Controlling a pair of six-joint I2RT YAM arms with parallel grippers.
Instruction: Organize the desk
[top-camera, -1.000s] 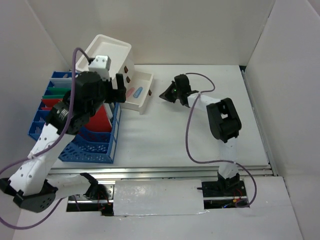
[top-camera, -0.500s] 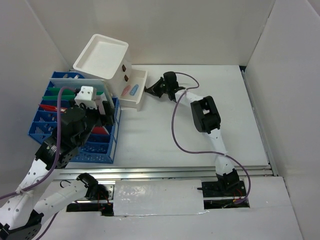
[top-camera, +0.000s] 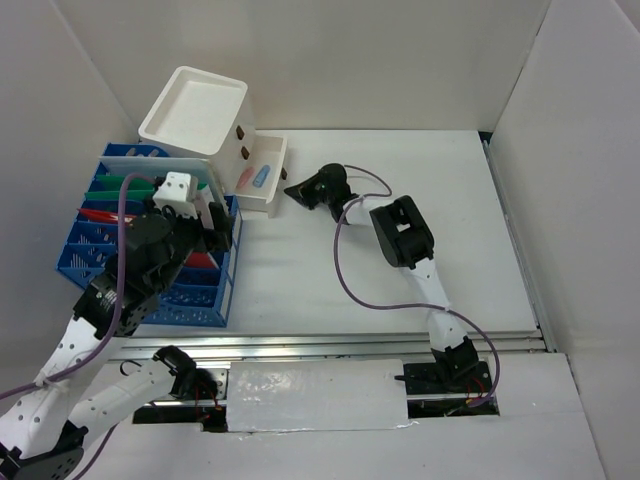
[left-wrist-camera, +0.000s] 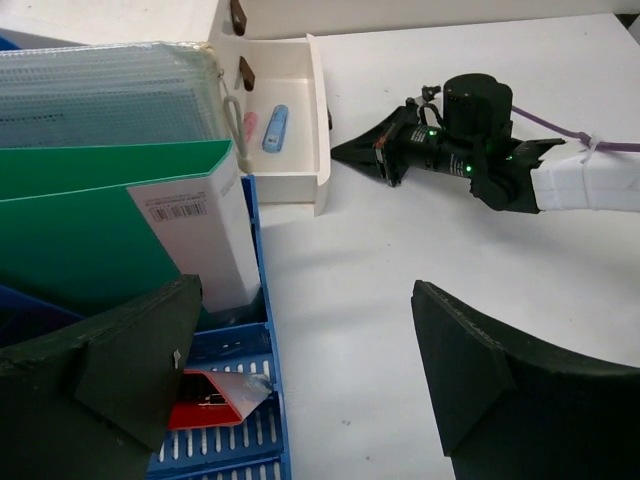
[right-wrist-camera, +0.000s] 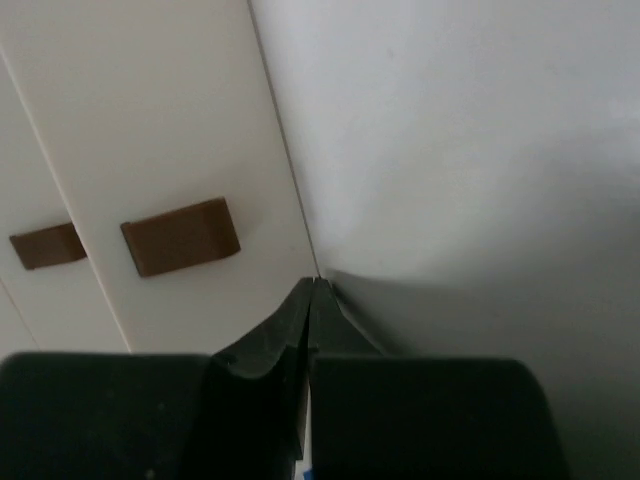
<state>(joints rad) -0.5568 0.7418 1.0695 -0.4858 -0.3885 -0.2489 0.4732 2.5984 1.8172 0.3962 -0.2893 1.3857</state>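
The desk (top-camera: 400, 260) is a white tabletop with a silver front rail (top-camera: 330, 340). A white drawer box (top-camera: 195, 110) with brown knobs (right-wrist-camera: 180, 235) stands at the back left. Its lower drawer (top-camera: 262, 180) is open and holds a pink item (left-wrist-camera: 249, 127) and a blue item (left-wrist-camera: 276, 128). My right gripper (top-camera: 295, 190) is shut and empty, its tip (right-wrist-camera: 313, 285) against the bottom edge of the drawer front. It also shows in the left wrist view (left-wrist-camera: 345, 152). My left gripper (left-wrist-camera: 310, 370) is open and empty, above the right edge of the blue rack (top-camera: 185, 300).
The blue file rack (left-wrist-camera: 225, 440) on the left holds a green folder (left-wrist-camera: 90, 220), a clear mesh pouch (left-wrist-camera: 110, 95) and a red folder (left-wrist-camera: 205, 410). White walls enclose the desk at the back and on both sides. A purple cable (top-camera: 345, 275) trails from the right arm.
My right gripper has moved left against the drawer front, and the drawer and box have shifted left. My left arm has pulled back from the box to over the rack.
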